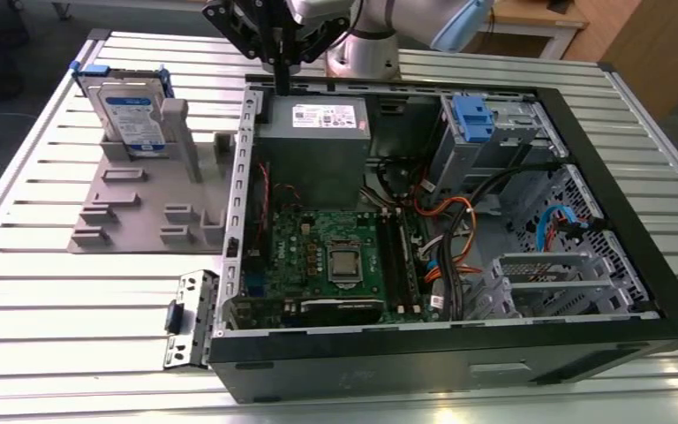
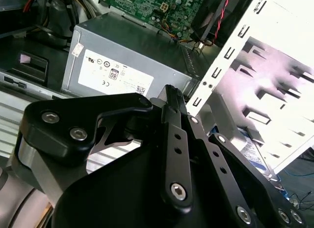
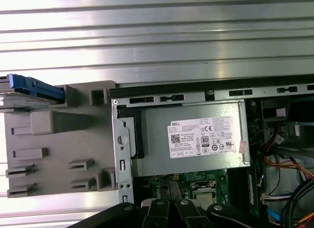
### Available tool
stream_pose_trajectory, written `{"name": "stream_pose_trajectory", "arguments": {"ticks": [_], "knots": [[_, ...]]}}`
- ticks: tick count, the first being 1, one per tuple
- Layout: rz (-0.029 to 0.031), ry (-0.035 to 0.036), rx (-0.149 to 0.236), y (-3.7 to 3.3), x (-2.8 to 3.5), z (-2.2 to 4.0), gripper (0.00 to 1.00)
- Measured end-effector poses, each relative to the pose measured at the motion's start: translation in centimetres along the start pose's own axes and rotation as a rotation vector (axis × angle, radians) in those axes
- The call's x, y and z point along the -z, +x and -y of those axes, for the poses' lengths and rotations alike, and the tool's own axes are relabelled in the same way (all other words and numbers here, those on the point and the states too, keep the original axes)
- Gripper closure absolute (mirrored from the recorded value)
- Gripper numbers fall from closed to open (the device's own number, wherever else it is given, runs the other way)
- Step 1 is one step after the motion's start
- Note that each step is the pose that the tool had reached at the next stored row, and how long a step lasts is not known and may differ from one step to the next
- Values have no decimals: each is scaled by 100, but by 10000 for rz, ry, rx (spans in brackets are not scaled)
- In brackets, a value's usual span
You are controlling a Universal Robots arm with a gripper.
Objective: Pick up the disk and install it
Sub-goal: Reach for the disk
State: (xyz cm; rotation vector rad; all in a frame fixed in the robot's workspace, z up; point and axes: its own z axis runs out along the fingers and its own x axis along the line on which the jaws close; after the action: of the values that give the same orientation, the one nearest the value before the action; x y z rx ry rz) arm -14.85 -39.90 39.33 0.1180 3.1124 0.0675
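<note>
Black sheet metal of the open computer case lay nearest in the exterior view, resting on the slatted aluminium tabletop. A small metal bracket sat just beside its near corner on the exterior view's left. Inside the case we saw the green motherboard, orange and black cables beside it, and silver drive cages toward the exterior view's right. Farther back sat the grey power supply with its white sticker, and a blue plastic tab on the far bay.

Outside the case, on the exterior view's left, a grey moulded holder lay on the tabletop just beside the case wall. The disk stood upright in a slot at the holder's far end, edged by its blue frame, with a grey post of the holder just beside it.

Farthest back, the end effector hung over the case's far rim near the power supply's corner, apart from the disk. We saw its fingers drawn narrow together, holding nothing.
</note>
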Motion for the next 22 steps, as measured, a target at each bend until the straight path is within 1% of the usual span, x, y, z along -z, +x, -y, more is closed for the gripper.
{"name": "stream_pose_trajectory", "arguments": {"ticks": [6,22], "knots": [[2,-5,0,61,1,4,90],[2,-5,0,182,4,13,90]]}}
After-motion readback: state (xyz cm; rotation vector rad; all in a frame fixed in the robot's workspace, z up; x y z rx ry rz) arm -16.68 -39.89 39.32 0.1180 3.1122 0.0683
